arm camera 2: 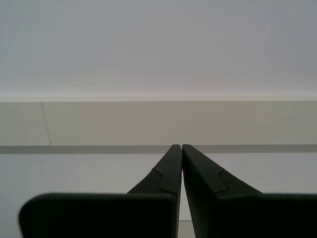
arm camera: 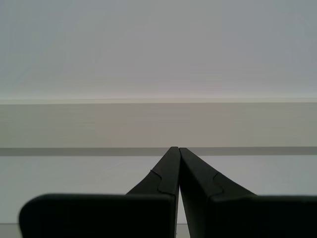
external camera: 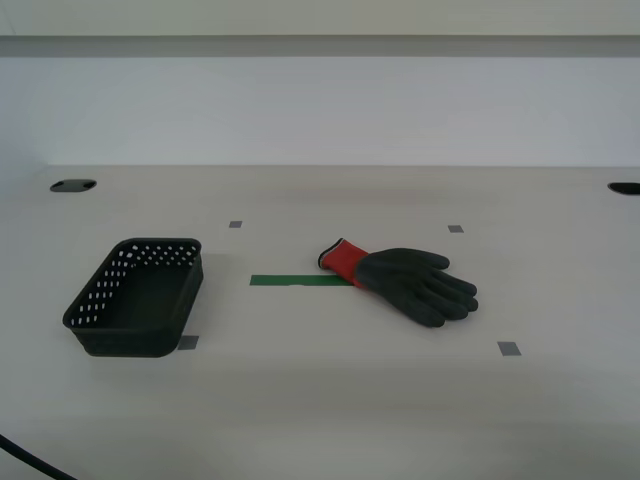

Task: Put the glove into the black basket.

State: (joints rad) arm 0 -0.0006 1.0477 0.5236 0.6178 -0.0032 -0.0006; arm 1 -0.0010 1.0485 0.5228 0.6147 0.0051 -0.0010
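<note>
The glove (external camera: 410, 280), dark grey with a red cuff, lies flat on the table right of centre in the exterior view, cuff toward the exterior view's left. The black basket (external camera: 137, 296) stands empty at the exterior view's left. Neither arm shows in the exterior view. My first gripper (arm camera: 179, 148) is shut and empty, pointing at a pale wall. My second gripper (arm camera 2: 182, 146) is shut and empty, also facing the wall. Neither wrist view shows the glove or the basket.
A green tape strip (external camera: 298, 280) lies between basket and glove. Small grey tape squares (external camera: 509, 349) mark the white table (external camera: 320, 400). Dark cable holes (external camera: 72, 185) sit at the table's back corners. A black cable (external camera: 30, 462) crosses the near corner at the exterior view's left.
</note>
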